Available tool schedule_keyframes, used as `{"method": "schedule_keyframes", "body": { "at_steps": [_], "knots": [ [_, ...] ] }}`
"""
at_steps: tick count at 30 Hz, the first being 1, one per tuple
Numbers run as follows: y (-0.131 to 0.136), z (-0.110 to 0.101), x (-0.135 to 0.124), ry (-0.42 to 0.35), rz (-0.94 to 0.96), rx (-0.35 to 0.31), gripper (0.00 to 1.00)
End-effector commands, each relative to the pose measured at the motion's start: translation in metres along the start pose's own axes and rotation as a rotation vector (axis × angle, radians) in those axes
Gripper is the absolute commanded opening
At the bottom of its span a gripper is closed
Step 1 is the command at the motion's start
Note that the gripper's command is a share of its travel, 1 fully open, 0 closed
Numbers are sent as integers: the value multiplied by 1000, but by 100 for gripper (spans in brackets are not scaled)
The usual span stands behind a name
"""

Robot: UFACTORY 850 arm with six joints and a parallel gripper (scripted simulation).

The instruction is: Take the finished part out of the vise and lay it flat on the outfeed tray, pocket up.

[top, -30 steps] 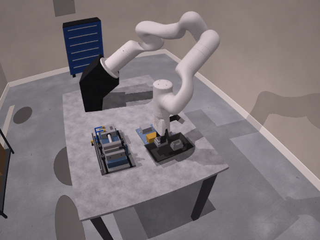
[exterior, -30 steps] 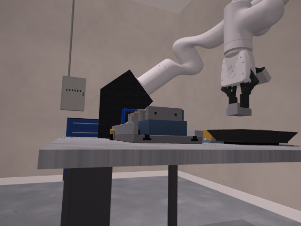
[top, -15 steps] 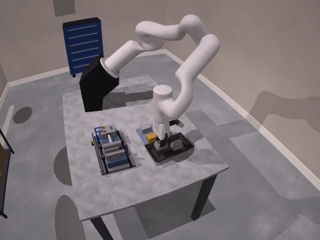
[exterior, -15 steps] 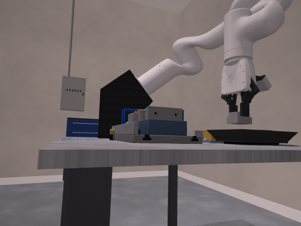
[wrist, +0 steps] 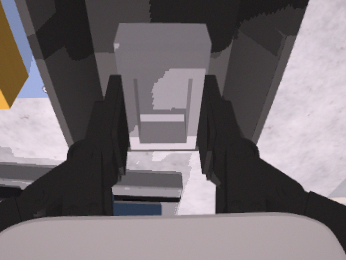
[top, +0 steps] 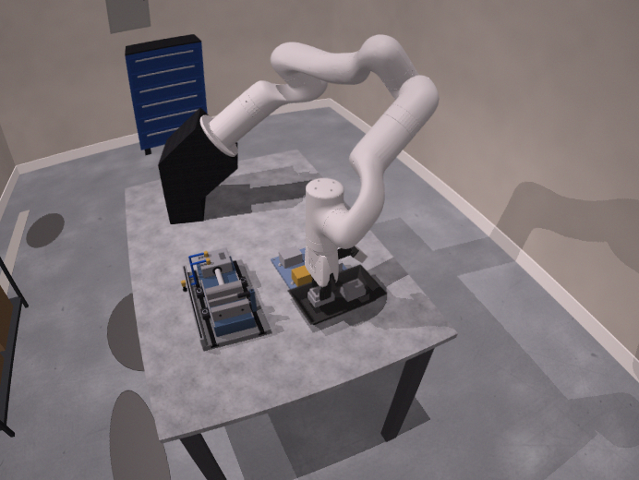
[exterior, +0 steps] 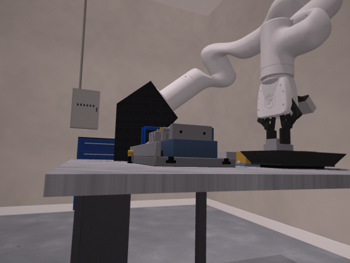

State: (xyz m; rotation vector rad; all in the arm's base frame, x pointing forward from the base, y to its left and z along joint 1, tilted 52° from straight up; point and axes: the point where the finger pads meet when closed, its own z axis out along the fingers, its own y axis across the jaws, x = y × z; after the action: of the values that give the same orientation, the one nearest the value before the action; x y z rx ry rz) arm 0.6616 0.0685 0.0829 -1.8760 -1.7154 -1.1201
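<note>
Out of the vise (top: pixel 227 302), down in the tray (top: pixel 361 304); jaws clamped on the part (wrist: pixel 161 100); release left.

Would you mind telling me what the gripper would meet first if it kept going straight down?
The gripper, shut on the part, points down into the tray. The tray floor likely comes first, met by the part; any remaining gap is hidden.

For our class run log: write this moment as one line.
pincer: shut on finished part | part: low inside outfeed tray | vise: vacated | release: pending
</note>
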Motion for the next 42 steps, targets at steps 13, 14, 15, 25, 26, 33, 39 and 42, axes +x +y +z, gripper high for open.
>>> {"method": "schedule_keyframes", "body": {
  "at_steps": [13, 14, 15, 25, 26, 33, 39, 42],
  "knots": [
    [1, 12, 0, 0, 0, -2, 0],
    [1, 13, 0, 0, 0, -2, 0],
    [1, 13, 0, 0, 0, -2, 0],
    [1, 13, 0, 0, 0, -2, 0],
    [1, 13, 0, 0, 0, -2, 0],
    [1, 13, 0, 0, 0, -2, 0],
    [1, 13, 0, 0, 0, -2, 0],
    [1, 14, 0, 0, 0, -2, 0]
  ]
}}
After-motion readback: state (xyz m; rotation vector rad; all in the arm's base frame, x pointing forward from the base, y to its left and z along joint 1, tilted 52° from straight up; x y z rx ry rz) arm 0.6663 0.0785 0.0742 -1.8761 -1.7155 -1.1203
